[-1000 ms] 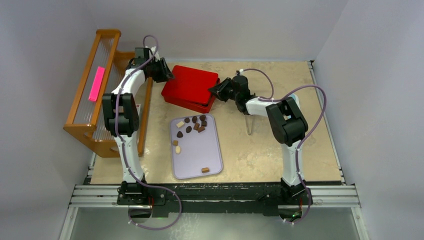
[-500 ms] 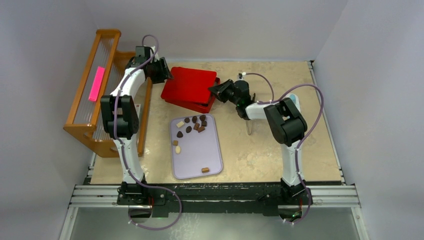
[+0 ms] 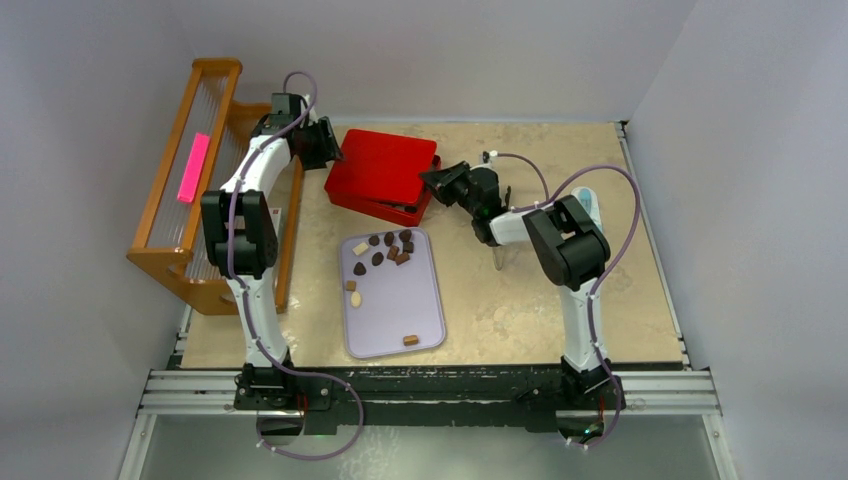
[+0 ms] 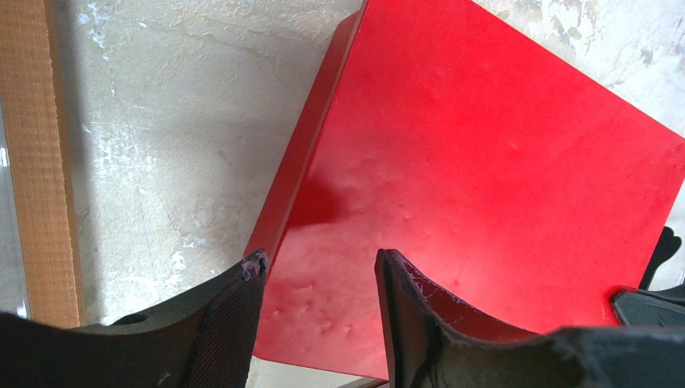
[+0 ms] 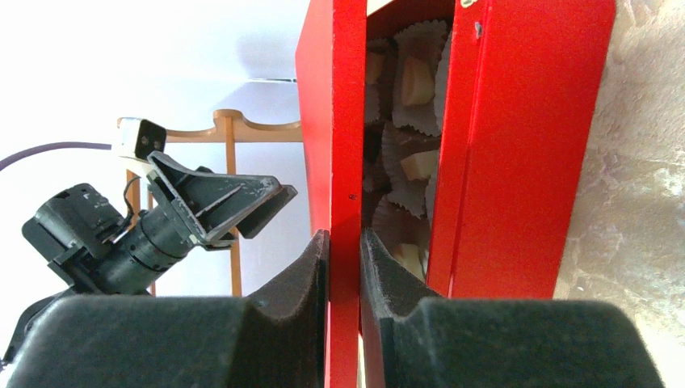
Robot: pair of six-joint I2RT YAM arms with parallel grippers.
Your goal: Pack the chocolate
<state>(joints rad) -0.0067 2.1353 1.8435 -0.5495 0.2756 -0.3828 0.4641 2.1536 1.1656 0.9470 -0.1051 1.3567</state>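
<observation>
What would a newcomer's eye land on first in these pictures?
The red box at the table's far middle stands out: the right gripper pinches the edge of its lid, holding it ajar so white paper cups show inside. The left gripper hangs open over the lid's other end. Nearer the arms, a lilac tray holds scattered chocolate.

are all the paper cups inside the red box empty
No, cream chocolate pieces sit in several white paper cups seen through the gap between the lid and the red box.
</observation>
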